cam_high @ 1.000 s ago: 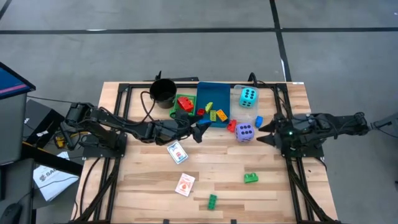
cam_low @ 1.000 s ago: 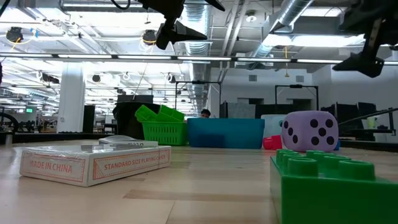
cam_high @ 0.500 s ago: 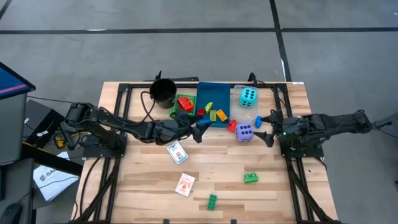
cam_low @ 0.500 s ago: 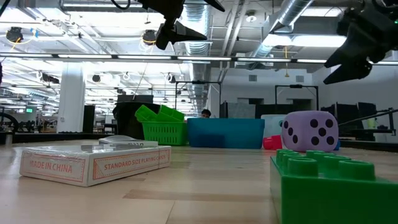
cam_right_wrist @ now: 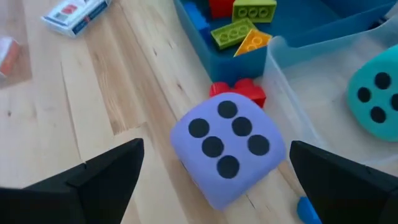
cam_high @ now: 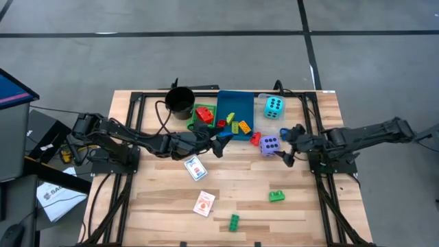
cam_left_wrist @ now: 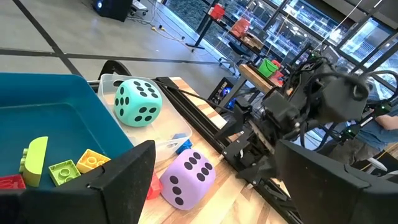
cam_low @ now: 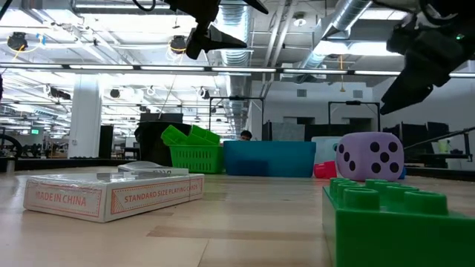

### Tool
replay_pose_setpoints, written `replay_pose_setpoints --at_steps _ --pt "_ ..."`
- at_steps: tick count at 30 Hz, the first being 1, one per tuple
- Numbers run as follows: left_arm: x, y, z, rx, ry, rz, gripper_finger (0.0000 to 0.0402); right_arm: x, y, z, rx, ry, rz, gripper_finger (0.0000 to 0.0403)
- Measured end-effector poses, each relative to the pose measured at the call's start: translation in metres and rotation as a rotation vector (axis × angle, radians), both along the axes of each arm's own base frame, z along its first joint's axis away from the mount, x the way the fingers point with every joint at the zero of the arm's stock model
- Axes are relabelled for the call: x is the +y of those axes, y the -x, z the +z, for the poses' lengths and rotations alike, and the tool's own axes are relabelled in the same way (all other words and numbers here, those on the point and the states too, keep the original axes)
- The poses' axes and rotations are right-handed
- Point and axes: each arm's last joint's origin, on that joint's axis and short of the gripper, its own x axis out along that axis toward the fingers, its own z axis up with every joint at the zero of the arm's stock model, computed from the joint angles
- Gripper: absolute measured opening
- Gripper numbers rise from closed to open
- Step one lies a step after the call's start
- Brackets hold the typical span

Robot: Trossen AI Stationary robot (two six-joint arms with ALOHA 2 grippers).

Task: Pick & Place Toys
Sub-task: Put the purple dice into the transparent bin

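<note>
The purple die (cam_high: 269,145) rests on the wood right of the blue tray (cam_high: 226,103); in the right wrist view this die (cam_right_wrist: 227,149) lies ahead between my two fingers, apart from both. My right gripper (cam_high: 289,145) hangs open just right of it, tilted down. The cyan die (cam_high: 274,106) sits in the clear tray (cam_high: 263,97). My left gripper (cam_high: 221,142) hovers open at the blue tray's near edge, which holds yellow and green bricks (cam_left_wrist: 65,167). Two card packs (cam_high: 195,167) (cam_high: 204,203) and two green bricks (cam_high: 277,196) (cam_high: 234,221) lie on the near half of the table.
A black cup (cam_high: 180,101) and a green tray (cam_high: 193,120) holding red bricks stand at the back, left of the blue tray. A red brick (cam_right_wrist: 239,91) and a blue brick (cam_high: 285,133) lie close to the purple die. The arms' black frames run along both table sides.
My right gripper has moved toward the table's left edge and down, coming close to the purple die. It has rolled and tipped downward and stays open. The toys have not moved.
</note>
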Motion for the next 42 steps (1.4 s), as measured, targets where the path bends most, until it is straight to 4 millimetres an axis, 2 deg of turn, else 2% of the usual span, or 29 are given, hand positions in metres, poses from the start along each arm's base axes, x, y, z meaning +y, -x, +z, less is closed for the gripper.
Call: replay_pose_setpoints --at_steps 8,13,22,27,31,36,42 --pt "0.000 0.000 0.000 0.000 0.000 0.000 0.0324 0.006 -0.025 0.001 -0.022 -0.059 0.056 0.0397" --pt "0.000 0.000 0.000 0.001 0.000 0.000 0.0324 0.009 -0.036 0.003 0.052 -0.025 0.148 0.0397" --pt "0.000 0.000 0.000 0.037 -0.066 -0.010 0.0324 0.013 -0.057 -0.011 0.354 0.094 0.269 0.0397" --pt "0.000 0.000 0.000 0.038 -0.067 -0.010 0.0324 0.012 -0.069 -0.014 0.495 0.122 0.254 0.0397" --pt "0.000 0.000 0.000 0.039 -0.068 -0.010 0.0324 0.008 -0.080 -0.003 0.565 0.152 0.215 0.0397" --pt "0.000 0.000 0.000 0.039 -0.068 -0.011 0.0324 -0.001 -0.097 0.015 0.587 0.234 0.248 0.0397" --pt "0.000 0.000 0.000 0.039 -0.068 -0.011 0.0324 -0.016 -0.107 0.019 0.611 0.207 0.295 0.0397"
